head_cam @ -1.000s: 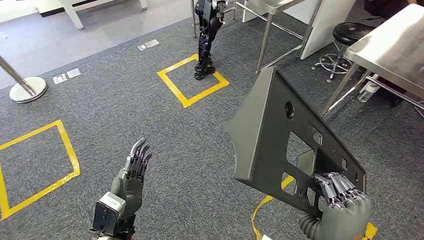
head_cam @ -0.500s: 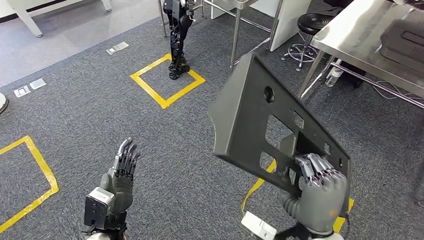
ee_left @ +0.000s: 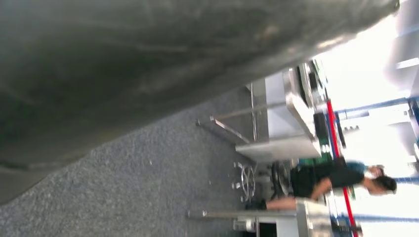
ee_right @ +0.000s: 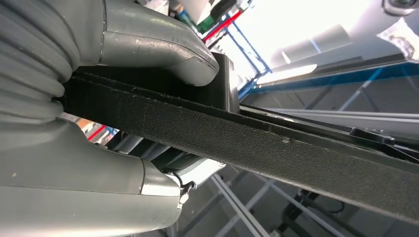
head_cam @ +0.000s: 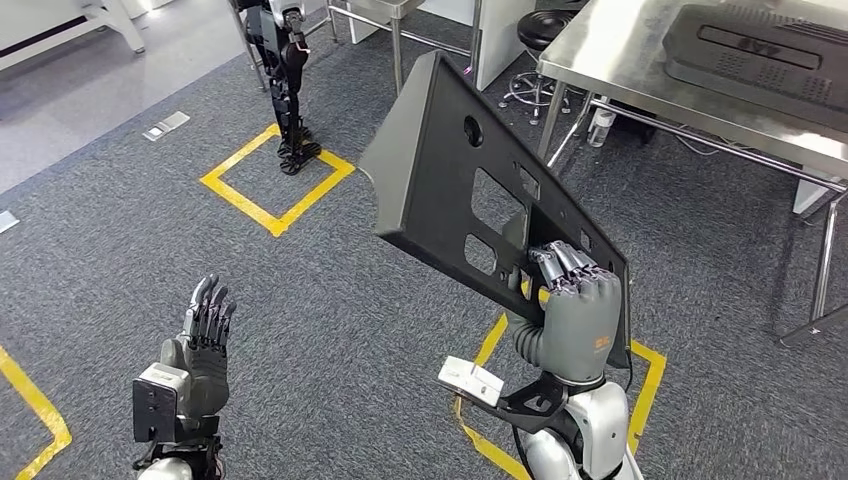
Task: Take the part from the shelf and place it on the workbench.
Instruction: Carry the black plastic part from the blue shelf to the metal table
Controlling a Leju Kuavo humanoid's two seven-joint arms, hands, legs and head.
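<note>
A large dark grey flat panel part (head_cam: 450,190) with several cut-outs is held up on edge in front of me. My right hand (head_cam: 572,310) grips its lower right corner, fingers hooked through a cut-out. In the right wrist view the thumb (ee_right: 163,47) and fingers (ee_right: 99,197) clamp the part's black edge (ee_right: 276,148). My left hand (head_cam: 200,345) is raised at lower left, fingers straight and apart, holding nothing. The steel workbench (head_cam: 620,55) stands at upper right, beyond the part.
A black moulded part (head_cam: 765,55) lies on the workbench. A stool (head_cam: 540,40) stands beside the bench legs. Another robot's legs (head_cam: 280,70) stand by a yellow floor square (head_cam: 275,180). A person (ee_left: 341,180) stands far off in the left wrist view.
The whole view has swung right and forward: the workbench has come closer at upper right. The part stays in my right hand, now higher in the picture. My left hand stays open.
</note>
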